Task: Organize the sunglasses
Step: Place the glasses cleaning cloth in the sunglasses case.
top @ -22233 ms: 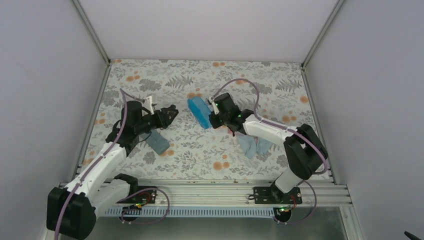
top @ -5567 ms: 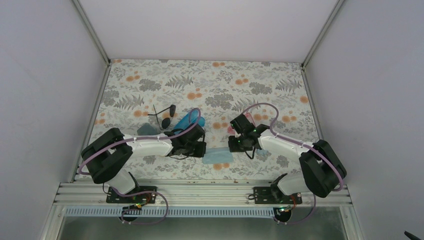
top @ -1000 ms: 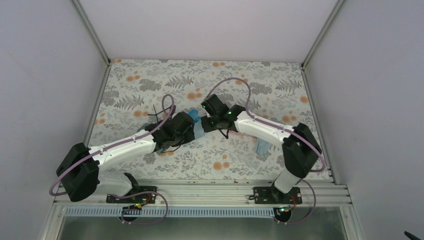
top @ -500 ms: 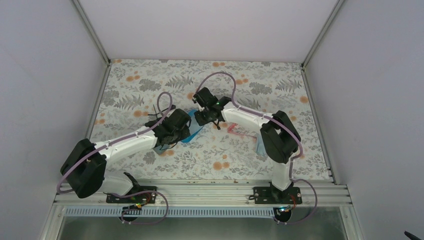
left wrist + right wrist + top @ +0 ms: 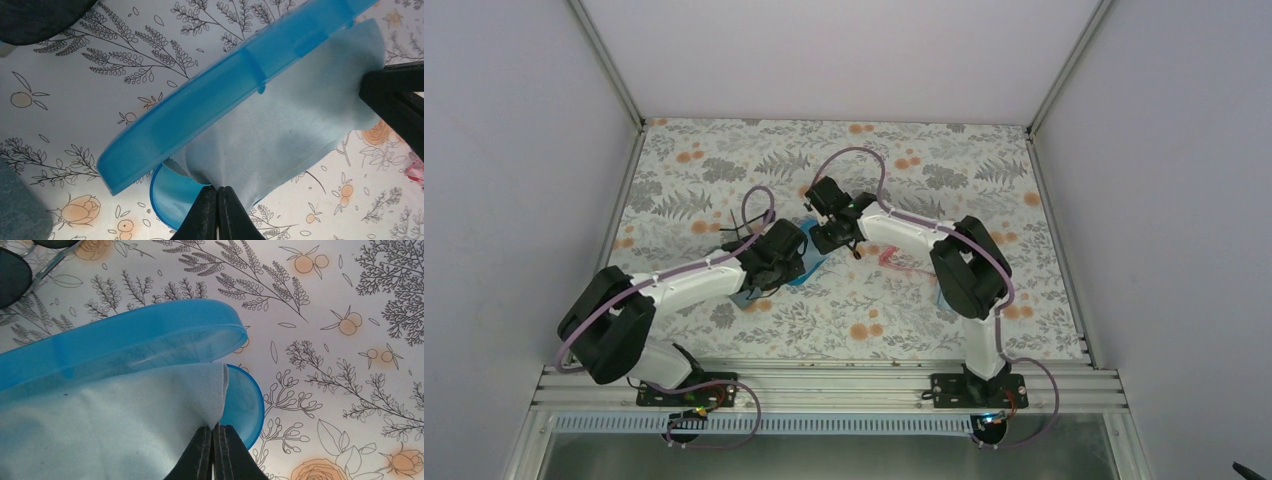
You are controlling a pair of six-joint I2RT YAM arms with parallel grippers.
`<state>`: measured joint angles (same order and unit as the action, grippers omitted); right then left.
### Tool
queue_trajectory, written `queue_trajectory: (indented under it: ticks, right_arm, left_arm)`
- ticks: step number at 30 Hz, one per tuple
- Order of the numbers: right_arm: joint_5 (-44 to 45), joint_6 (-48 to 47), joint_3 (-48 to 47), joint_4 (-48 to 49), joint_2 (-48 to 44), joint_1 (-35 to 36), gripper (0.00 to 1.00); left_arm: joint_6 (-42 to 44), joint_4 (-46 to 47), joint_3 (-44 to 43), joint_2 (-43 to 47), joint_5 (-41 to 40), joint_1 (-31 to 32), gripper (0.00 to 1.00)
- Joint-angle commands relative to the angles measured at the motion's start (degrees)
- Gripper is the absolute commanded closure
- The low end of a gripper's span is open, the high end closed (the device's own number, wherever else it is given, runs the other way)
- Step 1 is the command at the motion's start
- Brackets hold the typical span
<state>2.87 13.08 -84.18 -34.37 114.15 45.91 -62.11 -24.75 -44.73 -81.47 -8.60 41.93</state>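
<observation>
The black-framed sunglasses [image 5: 732,226] lie left of centre, with a dark lens [image 5: 12,275] showing in the right wrist view. The pink-red sunglasses [image 5: 894,258] lie right of centre on the mat. Between them a blue case [image 5: 812,266] stands open, its lid [image 5: 225,95] raised. A light blue cloth [image 5: 290,130] hangs over the case's lower half [image 5: 245,405]. My left gripper [image 5: 217,192] is shut on one edge of this cloth. My right gripper [image 5: 215,432] is shut on the opposite corner.
A grey case [image 5: 17,210] lies close to the left arm. A second light blue cloth [image 5: 941,298] peeks out beside the right arm's elbow. The floral mat [image 5: 724,160] is enclosed by white walls on three sides.
Over the last second the right gripper has shifted left and toward the back with the cloth, and its elbow has folded in. The left gripper has hardly moved.
</observation>
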Motion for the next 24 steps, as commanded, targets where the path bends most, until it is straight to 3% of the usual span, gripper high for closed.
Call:
queue_trajectory:
  ticks: [1, 16, 24]
  right_arm:
    - [1.6, -0.4, -1.6, 0.1, 2.0, -0.9, 0.96]
    - [1.8, -1.0, -2.8, 0.6, 4.1, -1.4, 0.94]
    - [1.6, 0.3, -2.9, 0.2, 2.3, -1.6, 0.86]
  left_arm:
    - [0.5, 2.2, 0.9, -1.2, 0.9, -0.4, 0.98]
    - [-1.2, 5.0, 4.1, -2.1, 3.7, -0.5, 0.95]
    - [-1.1, 4.1, 3.7, 0.2, 4.5, -0.5, 0.83]
